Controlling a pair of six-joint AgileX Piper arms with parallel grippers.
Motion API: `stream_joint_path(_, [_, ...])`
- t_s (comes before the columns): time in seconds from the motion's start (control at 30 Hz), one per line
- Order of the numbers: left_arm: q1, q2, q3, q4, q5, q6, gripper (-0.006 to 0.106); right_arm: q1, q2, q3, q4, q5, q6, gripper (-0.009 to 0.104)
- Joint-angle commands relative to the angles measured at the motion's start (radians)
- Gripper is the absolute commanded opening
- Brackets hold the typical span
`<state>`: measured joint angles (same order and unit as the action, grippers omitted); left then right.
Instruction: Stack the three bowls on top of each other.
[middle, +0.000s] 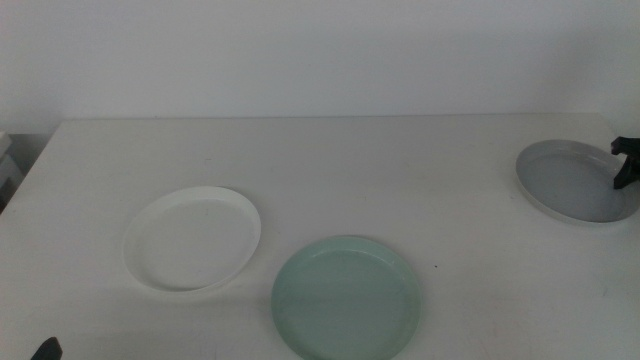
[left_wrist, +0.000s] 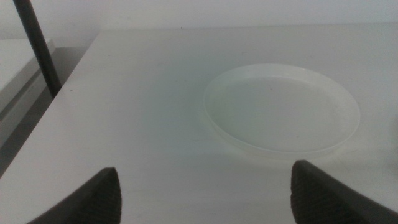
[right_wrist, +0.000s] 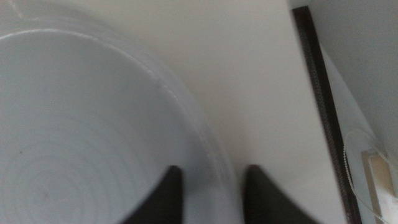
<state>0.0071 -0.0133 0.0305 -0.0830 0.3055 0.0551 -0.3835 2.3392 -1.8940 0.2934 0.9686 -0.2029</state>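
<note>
The grey bowl (middle: 578, 181) runs off the right edge of the middle view, so its far right rim is cut off. The right gripper (middle: 625, 163) shows there only as a small dark shape at that edge; its arm is out of frame. In the right wrist view the grey bowl (right_wrist: 74, 137) fills the left part of the picture and most of it lies beyond the edges, and the rim between the 2 jaws is blurred. The left gripper (middle: 45, 349) shows in the middle view only as a dark sliver at the bottom edge. The mint green bowl (middle: 346, 297) has its near rim clipped by the bottom edge.
</note>
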Motion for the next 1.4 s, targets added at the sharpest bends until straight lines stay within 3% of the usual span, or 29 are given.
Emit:
stream_joint_path(0.0, [0.0, -0.014, -0.005, -0.009, -0.078, -0.008, 0.105, 0.01, -0.059, -0.03, 0.001, -0.025, -0.02, 0.005])
stream_joint_path(0.03, [0.0, -0.014, -0.005, -0.009, -0.078, -0.008, 0.105, 0.012, -0.066, -0.029, 0.005, -0.025, -0.021, -0.001])
stream_joint_path(0.2, [0.0, -0.014, -0.005, -0.009, -0.078, -0.008, 0.105, 0.034, -0.152, -0.004, 0.081, 0.005, -0.044, -0.001])
stream_joint_path(0.37, [0.0, -0.014, -0.005, -0.009, -0.078, -0.008, 0.105, 0.095, -0.381, 0.23, 0.179, -0.097, -0.092, -0.001])
stream_joint_path(0.77, [0.0, -0.014, -0.005, -0.009, -0.078, -0.008, 0.105, 0.398, -0.765, 0.698, 0.195, -0.186, -0.028, -0.001])
stream_joint_path(1.07, [0.0, -0.014, -0.005, -0.009, -0.078, -0.008, 0.105, 0.691, -0.77, 0.896, 0.195, -0.391, 0.054, -0.001])
stream_joint_path(1.37, [0.0, -0.014, -0.005, -0.009, -0.078, -0.008, 0.105, 0.848, -0.668, 0.918, 0.209, -0.543, 0.085, -0.001])
